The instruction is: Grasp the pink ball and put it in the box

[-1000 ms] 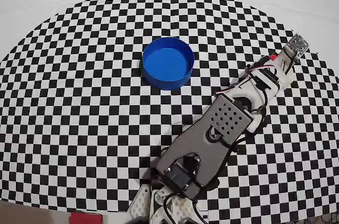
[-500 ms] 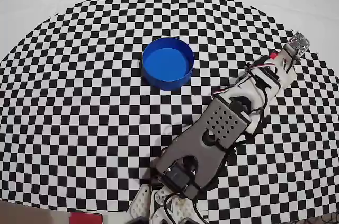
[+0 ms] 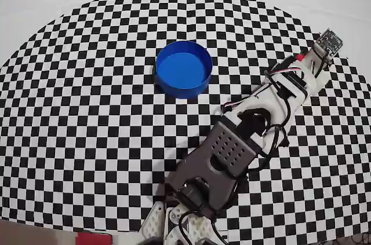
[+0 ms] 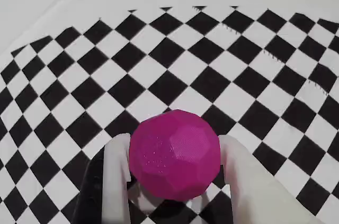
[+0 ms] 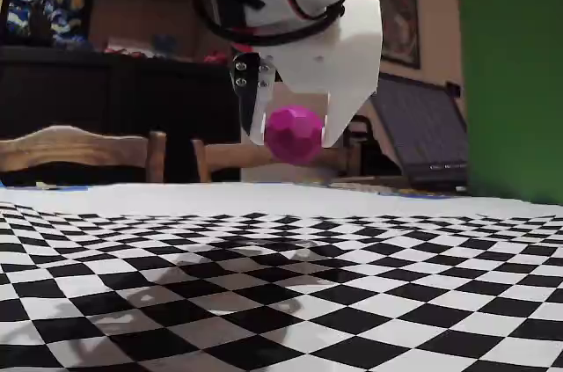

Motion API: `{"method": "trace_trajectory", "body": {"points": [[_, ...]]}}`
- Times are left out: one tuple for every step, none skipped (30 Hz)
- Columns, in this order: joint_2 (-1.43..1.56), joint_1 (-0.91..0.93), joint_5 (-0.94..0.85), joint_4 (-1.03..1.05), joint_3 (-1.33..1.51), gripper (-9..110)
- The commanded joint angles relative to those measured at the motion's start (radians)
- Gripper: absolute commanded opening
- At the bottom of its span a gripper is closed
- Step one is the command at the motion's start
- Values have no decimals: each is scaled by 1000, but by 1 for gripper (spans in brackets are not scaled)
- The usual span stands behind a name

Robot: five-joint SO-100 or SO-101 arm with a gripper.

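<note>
Aloft, claw (image 5: 295,136) clamping pink ball (image 5: 295,134), near checkered edge, box (image 3: 183,69) well apart

Faceted pink ball (image 4: 175,155) held aloft, blue box (image 3: 184,69) empty

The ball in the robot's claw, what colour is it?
Magenta pink. The ball shows best in the wrist view, between the white fingers of the gripper.

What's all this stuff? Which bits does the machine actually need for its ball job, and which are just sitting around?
Part of the job:
- pink ball, gripped in the end effector, lifted off the cloth
- blue box, empty, where the ball should go

Just around:
- checkered cloth on the table
- wooden chair behind
- laptop at the right of the fixed view
</note>
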Motion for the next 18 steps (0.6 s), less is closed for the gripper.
{"method": "trace_trajectory", "body": {"points": [[129, 14, -8, 5, 35, 0], [150, 14, -8, 5, 52, 0], [172, 15, -8, 5, 71, 0], [192, 15, -8, 5, 89, 0], [210, 18, -8, 5, 107, 0], [229, 18, -8, 5, 123, 0], [245, 21, -8, 5, 137, 0], [262, 23, -8, 5, 152, 0], [276, 26, -8, 5, 163, 0], [290, 28, -8, 5, 173, 0], [304, 31, -8, 5, 184, 0], [319, 32, -8, 5, 195, 0], [336, 34, -8, 5, 206, 0], [353, 37, -8, 5, 216, 0], [367, 37, -8, 5, 224, 0], [382, 38, -8, 5, 232, 0], [397, 40, -8, 5, 239, 0], [411, 41, -8, 3, 247, 0]]}}
